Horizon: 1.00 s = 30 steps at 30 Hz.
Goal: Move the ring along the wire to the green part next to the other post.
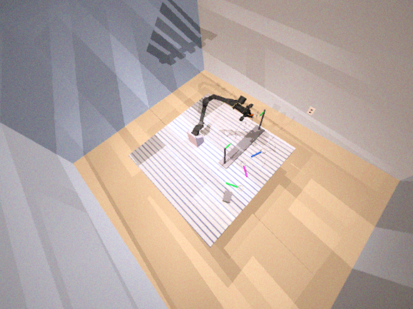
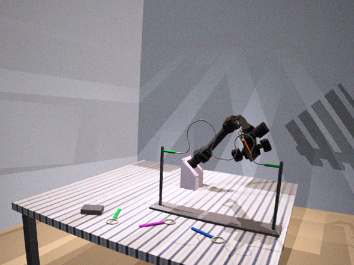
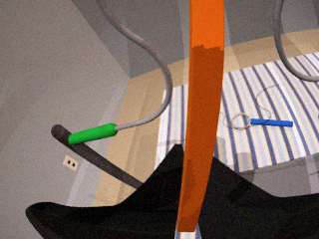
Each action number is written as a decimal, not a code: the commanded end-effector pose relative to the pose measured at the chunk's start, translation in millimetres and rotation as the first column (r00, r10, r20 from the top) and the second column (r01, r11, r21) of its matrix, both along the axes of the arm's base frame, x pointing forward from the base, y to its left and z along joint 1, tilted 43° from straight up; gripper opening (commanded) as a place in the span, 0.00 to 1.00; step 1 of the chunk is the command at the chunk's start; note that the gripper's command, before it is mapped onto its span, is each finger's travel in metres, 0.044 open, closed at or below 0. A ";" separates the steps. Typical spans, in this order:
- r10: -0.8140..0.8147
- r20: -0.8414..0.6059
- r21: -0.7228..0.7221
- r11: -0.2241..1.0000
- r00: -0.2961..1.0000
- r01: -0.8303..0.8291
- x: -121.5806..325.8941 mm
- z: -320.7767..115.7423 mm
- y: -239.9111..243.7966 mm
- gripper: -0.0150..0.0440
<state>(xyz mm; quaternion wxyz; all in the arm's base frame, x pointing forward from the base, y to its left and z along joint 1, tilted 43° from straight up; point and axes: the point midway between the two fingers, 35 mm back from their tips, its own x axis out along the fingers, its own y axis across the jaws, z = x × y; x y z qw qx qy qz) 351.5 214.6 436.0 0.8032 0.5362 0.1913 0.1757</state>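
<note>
My gripper point(image 1: 251, 115) point(image 2: 247, 150) point(image 3: 185, 150) is shut on the orange handle point(image 2: 246, 145) point(image 3: 206, 75), high above the table. The pale ring point(image 2: 239, 133) shows small and nearly edge-on at the handle's upper end, by the upper left of the right-hand hump of the grey wire point(image 2: 202, 120) point(image 3: 169, 85). Whether it touches the wire cannot be told; in the wrist view the ring is out of frame. The right green part point(image 1: 262, 113) point(image 2: 271, 165) point(image 3: 93, 133) is beside the right post point(image 2: 277, 196). The left green part point(image 1: 228, 145) point(image 2: 169, 151) is beside the left post point(image 2: 161, 179).
The posts stand on a grey base point(image 2: 194, 213). In front of it lie a blue-handled ring tool point(image 1: 256, 153) point(image 2: 202, 232) point(image 3: 271, 122), a magenta one point(image 1: 245, 171) point(image 2: 151, 224), a green one point(image 1: 232, 185) point(image 2: 117, 213) and a dark block point(image 1: 227, 196) point(image 2: 92, 209).
</note>
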 end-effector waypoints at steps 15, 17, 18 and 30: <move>0.007 0.009 0.415 0.910 1.000 -0.010 -2.1 29.5 4.9 0.00; 0.007 0.009 0.457 0.890 1.000 -0.010 -2.1 32.6 4.8 0.00; 0.007 0.009 0.477 0.879 1.000 -0.010 -2.1 34.2 4.7 0.00; 0.007 0.011 0.700 0.714 1.000 -0.013 -2.4 52.3 0.7 0.00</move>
